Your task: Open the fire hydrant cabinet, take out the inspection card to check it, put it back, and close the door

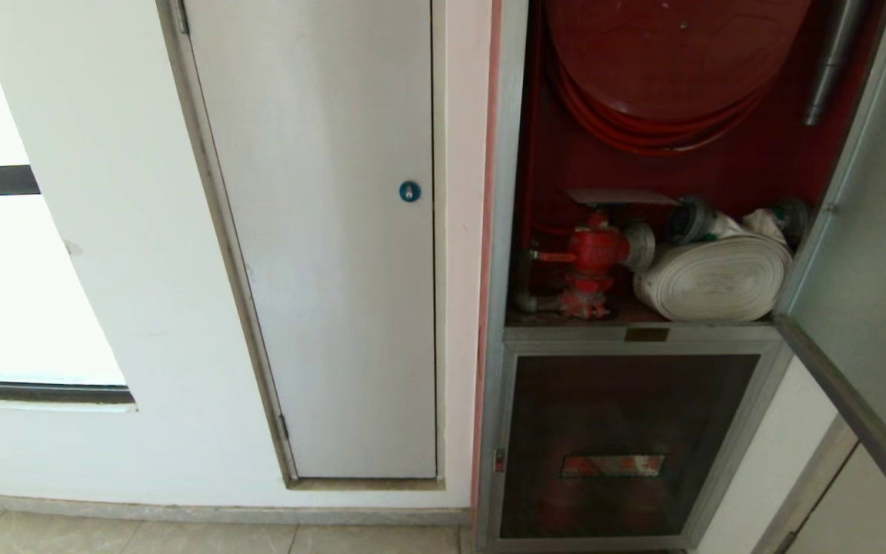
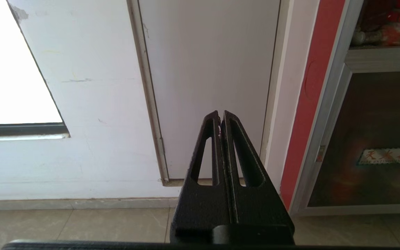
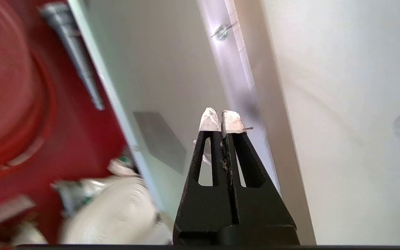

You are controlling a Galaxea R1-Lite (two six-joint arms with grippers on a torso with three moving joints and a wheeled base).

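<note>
Aluminium door (image 1: 866, 308) swung open; card (image 1: 621, 197) flat atop red valve (image 1: 595, 250).

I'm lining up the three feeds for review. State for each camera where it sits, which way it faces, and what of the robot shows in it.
Head view: high on the robot, looking forward and down at the fire hydrant cabinet, the door swung open; no arm shows.
Left wrist view: low, facing the white door; the left gripper, shut, shows.
Right wrist view: beside the open door, facing its edge; the right gripper, shut, shows.
Shared: head and right wrist both see the rolled white hose.
</note>
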